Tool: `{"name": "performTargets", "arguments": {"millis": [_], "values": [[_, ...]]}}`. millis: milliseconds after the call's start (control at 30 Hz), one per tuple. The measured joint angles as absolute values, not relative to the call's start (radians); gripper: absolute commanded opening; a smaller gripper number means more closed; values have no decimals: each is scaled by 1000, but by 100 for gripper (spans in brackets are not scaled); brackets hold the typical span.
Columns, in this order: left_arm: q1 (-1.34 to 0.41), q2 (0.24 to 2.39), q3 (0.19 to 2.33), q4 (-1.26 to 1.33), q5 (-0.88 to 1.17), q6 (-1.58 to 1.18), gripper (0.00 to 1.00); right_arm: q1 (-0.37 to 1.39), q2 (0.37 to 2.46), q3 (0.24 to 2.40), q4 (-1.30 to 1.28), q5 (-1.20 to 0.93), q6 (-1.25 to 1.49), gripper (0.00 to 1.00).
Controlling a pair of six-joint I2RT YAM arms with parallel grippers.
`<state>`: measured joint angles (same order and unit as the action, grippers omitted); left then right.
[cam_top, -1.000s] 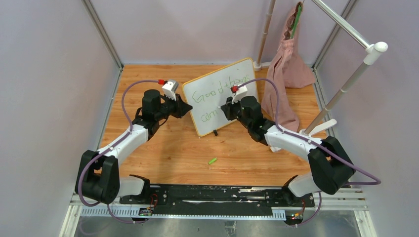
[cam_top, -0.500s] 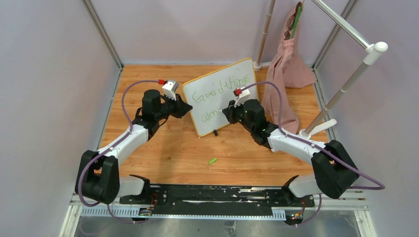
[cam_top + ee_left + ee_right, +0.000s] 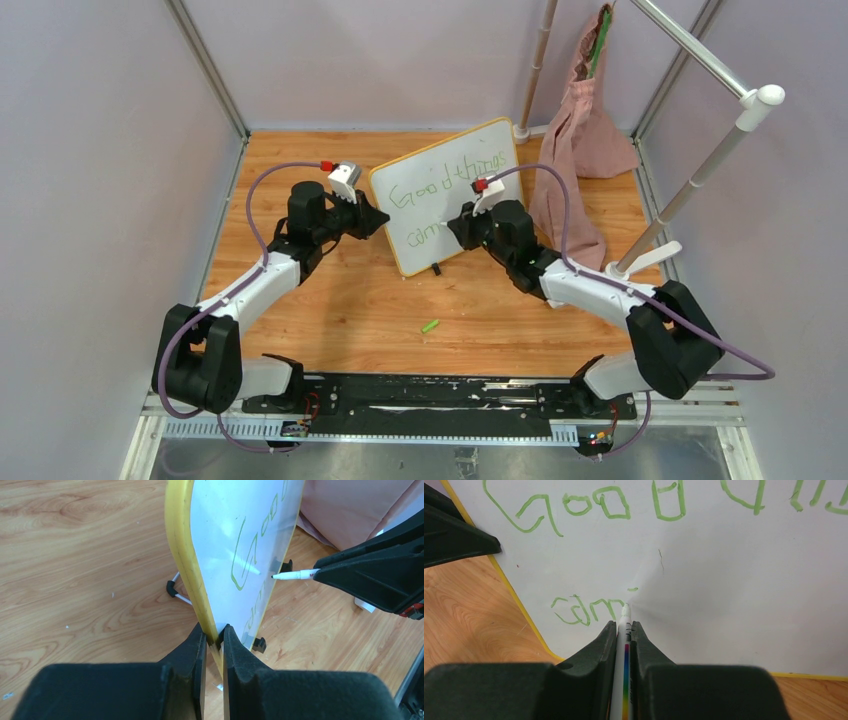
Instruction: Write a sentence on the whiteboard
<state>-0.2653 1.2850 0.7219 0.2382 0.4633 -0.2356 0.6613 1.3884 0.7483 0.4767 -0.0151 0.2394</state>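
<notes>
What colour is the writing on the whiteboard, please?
Green; the writing on the whiteboard shows best in the right wrist view.

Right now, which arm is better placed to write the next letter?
Right. The right claw grips the marker, tip at the board beside the last letters; the left claw pinches the board's edge.

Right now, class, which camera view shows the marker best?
Right wrist: the marker runs up the centre, close and sharp, its tip at the whiteboard beside green letters. Left wrist shows it small, side-on; top external shows only a speck.
</notes>
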Motion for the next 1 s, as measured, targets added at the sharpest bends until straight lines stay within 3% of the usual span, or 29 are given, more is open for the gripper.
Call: {"name": "performTargets", "arguments": {"millis": [1000], "values": [[-265, 1284, 722, 237, 461, -236, 0, 660, 1421, 707, 488, 3, 244, 0]]}}
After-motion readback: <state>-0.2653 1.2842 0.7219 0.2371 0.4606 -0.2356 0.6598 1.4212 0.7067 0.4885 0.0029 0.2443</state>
